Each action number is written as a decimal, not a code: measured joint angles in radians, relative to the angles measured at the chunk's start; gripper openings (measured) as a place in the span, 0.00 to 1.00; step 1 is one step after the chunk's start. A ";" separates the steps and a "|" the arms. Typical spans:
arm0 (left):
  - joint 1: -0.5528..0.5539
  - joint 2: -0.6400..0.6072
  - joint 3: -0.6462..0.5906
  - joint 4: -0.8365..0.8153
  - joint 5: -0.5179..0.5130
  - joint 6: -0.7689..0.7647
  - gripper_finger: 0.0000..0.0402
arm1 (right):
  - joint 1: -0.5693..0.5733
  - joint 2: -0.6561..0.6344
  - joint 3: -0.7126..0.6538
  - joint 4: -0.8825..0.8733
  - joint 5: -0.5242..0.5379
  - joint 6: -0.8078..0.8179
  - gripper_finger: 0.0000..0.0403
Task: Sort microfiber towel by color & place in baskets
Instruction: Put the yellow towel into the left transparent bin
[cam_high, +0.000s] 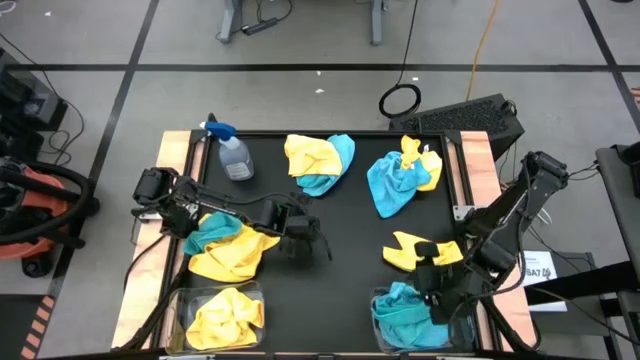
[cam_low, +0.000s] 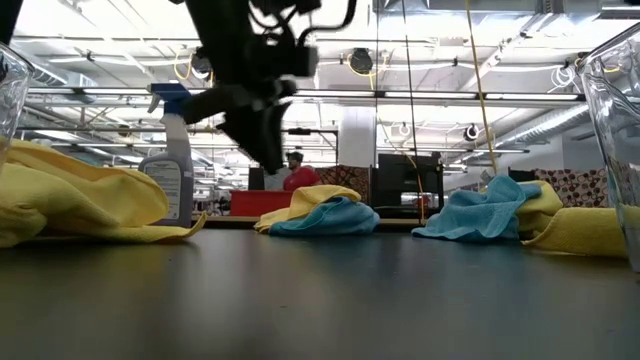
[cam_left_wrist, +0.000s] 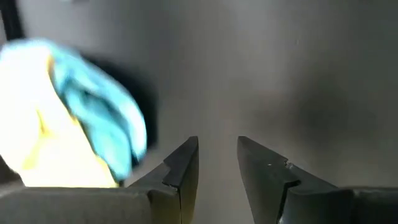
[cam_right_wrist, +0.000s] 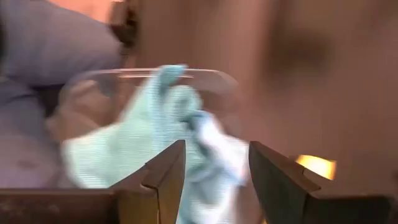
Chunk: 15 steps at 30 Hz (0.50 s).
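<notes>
My left gripper (cam_high: 308, 243) (cam_left_wrist: 217, 142) is open above bare black mat at mid-table, just right of a turquoise-and-yellow towel pile (cam_high: 225, 245) (cam_left_wrist: 81, 118); the low view shows it hanging clear of the table (cam_low: 268, 140). My right gripper (cam_high: 437, 287) (cam_right_wrist: 214, 146) is open above the right basket (cam_high: 377, 302) (cam_right_wrist: 155, 73), which holds turquoise towels (cam_high: 405, 315) (cam_right_wrist: 143, 143). The left basket (cam_high: 180, 305) holds a yellow towel (cam_high: 228, 318). A loose yellow towel (cam_high: 415, 250) lies on the mat beside the right arm.
Two more mixed piles lie near the table's far side: yellow over turquoise (cam_high: 320, 162) (cam_low: 320, 212) and turquoise with yellow (cam_high: 400, 180) (cam_low: 490, 212). A clear spray bottle (cam_high: 232, 155) (cam_low: 172, 160) stands at the far left. A person shows in the room beyond (cam_low: 297, 175).
</notes>
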 joint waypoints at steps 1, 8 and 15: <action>0.004 0.000 0.000 -0.039 0.001 -0.021 0.30 | -0.010 -0.001 0.000 -0.021 0.010 -0.014 0.42; 0.021 0.000 -0.006 -0.250 0.148 -0.199 0.36 | -0.084 -0.001 0.000 -0.094 0.020 -0.130 0.42; 0.015 0.000 -0.045 -0.312 0.309 -0.294 0.44 | -0.119 -0.001 0.000 -0.099 0.020 -0.221 0.42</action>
